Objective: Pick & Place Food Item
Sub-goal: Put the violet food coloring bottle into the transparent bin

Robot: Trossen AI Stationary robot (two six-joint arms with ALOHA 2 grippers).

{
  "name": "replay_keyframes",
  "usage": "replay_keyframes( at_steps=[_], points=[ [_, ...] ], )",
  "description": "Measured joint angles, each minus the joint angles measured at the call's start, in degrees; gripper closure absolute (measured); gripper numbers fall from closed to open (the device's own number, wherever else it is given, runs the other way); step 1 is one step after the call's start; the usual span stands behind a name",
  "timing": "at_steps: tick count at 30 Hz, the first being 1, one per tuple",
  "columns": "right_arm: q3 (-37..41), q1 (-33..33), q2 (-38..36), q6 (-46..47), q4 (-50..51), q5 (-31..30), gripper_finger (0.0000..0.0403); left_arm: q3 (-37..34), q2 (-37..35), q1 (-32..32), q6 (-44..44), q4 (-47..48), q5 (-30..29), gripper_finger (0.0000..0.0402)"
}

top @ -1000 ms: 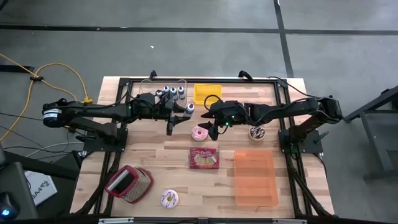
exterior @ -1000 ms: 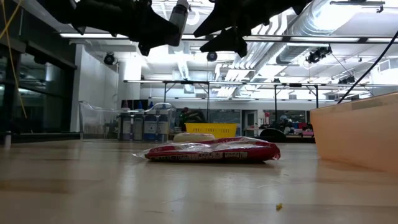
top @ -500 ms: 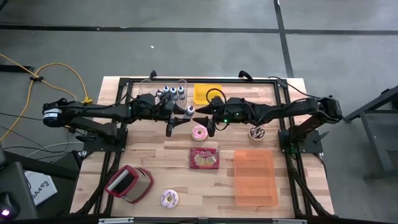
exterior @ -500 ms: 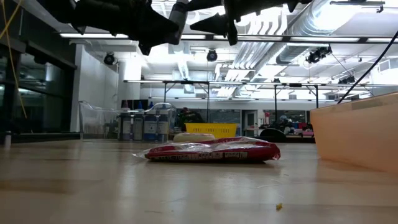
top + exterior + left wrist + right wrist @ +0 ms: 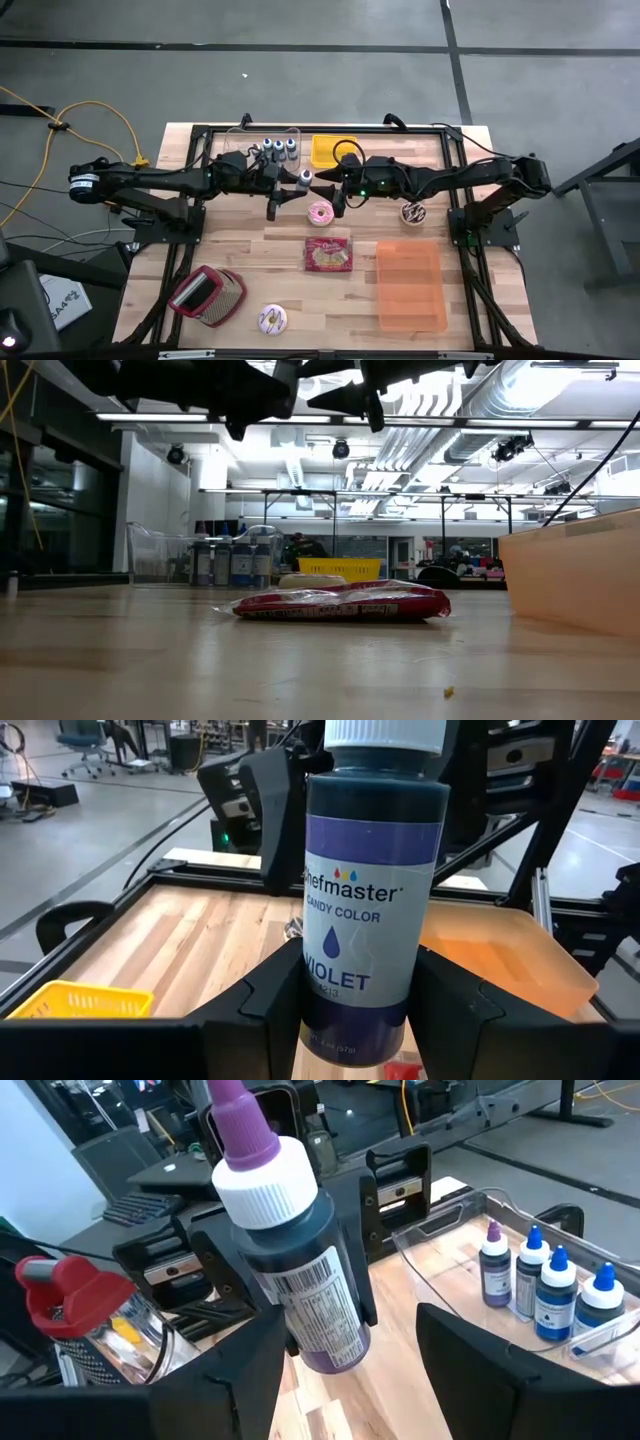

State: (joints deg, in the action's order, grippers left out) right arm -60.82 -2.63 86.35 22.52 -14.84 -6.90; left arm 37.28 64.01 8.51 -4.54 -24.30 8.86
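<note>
A dark bottle of violet candy colour (image 5: 365, 910), with a white cap and purple tip (image 5: 255, 1175), hangs high above the table's middle. My left gripper (image 5: 283, 192) is shut on it. My right gripper (image 5: 333, 192) faces it from the table's right, about level and open. In the right wrist view its two fingers (image 5: 225, 1380) stand on either side of the bottle's lower end without touching. The low view shows both grippers (image 5: 240, 390) (image 5: 345, 398) only at the picture's top. My left gripper pinches the bottle's lower body (image 5: 360, 1020) between its two fingers (image 5: 265, 1005), which come level from the table's left and lie across the bottle. The bottle is lifted clear of the table, tilted, its capped end (image 5: 304, 178) toward my right gripper.
Below the grippers lies a pink donut (image 5: 320, 213), and nearer lies a red snack packet (image 5: 329, 254). An orange tray (image 5: 410, 285) sits near right and a chocolate donut (image 5: 414, 213) right. A yellow basket (image 5: 333, 150) and a clear bin of bottles (image 5: 268, 150) stand far. A grater (image 5: 207, 296) and another donut (image 5: 272, 319) lie near left.
My right gripper has tipped up from slanting down over the pink donut to about level, rising a little and coming closer to the bottle's cap. It has stayed open. My left gripper has kept the bottle where it was.
</note>
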Motion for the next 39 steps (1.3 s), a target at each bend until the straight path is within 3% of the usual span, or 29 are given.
replay_keyframes(
  at_steps=[12, 24, 39],
  points=[
    [0.0, 0.0, 6.0, -1.9, -8.1, 4.0, 0.019, 0.1, 3.3, -0.1, -2.8, -0.6, 0.9, 0.0257],
    [0.0, 0.4, 6.6, -1.8, -4.9, 6.2, 0.019, 0.1, 3.3, -1.4, -3.3, 7.7, 2.0, 0.0257],
    [0.0, 0.9, 6.9, -1.1, -3.6, 7.1, 0.019, 0.1, 3.3, -2.8, -3.4, 7.8, 1.8, 0.0257]
  ],
)
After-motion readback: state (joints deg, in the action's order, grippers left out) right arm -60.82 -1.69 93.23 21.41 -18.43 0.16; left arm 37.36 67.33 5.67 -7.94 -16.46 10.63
